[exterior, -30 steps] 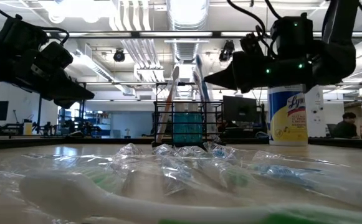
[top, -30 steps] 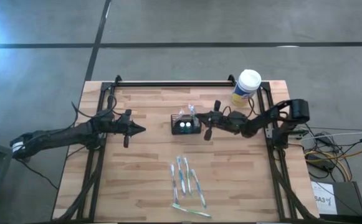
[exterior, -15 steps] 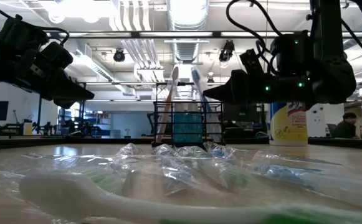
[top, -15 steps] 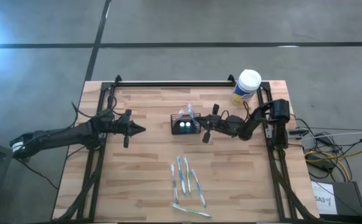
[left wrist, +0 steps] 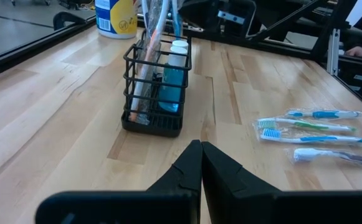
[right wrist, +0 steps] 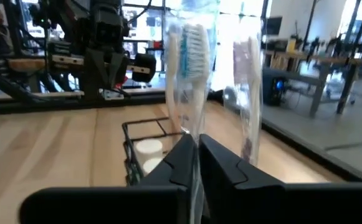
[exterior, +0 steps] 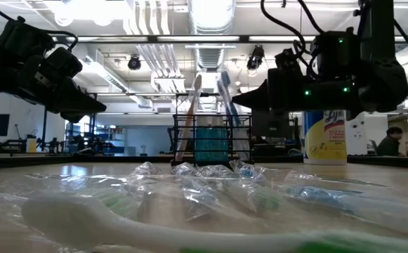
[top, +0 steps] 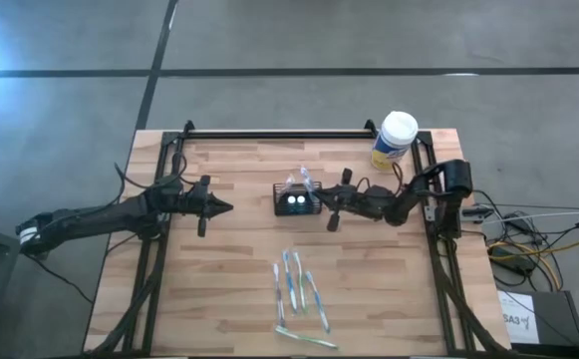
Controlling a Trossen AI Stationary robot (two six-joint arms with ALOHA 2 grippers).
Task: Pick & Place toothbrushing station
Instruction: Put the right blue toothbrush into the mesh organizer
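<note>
The toothbrushing station, a small black wire caddy (top: 297,202), stands on its base at the table's middle. It holds blue bottles with white caps (left wrist: 171,81) and two upright toothbrushes in clear wrap. My right gripper (top: 318,199) is level at the caddy's right end, shut on the blue-bristled toothbrush (right wrist: 192,56). The other toothbrush (right wrist: 250,74) stands beside it in the caddy. My left gripper (top: 227,208) hovers shut to the left of the caddy, holding nothing. My right gripper pinches the wrapped handle (right wrist: 192,127) of the blue-bristled toothbrush between its two fingertips, below the bristles. The fingers come level from the table's right and lie across the handle. The toothbrush stands nearly upright, its lower end down in the caddy (right wrist: 144,155); the fingers hide the exact spot.
A yellow wipes canister with a white lid (top: 394,140) stands at the far right corner. Several wrapped toothbrushes (top: 297,289) lie near the table's front, one (top: 304,339) at the near edge. A black rail (top: 279,133) runs along the far edge.
My right gripper has come down a little at the caddy's right end, staying level, with the blue-bristled toothbrush still upright before it.
</note>
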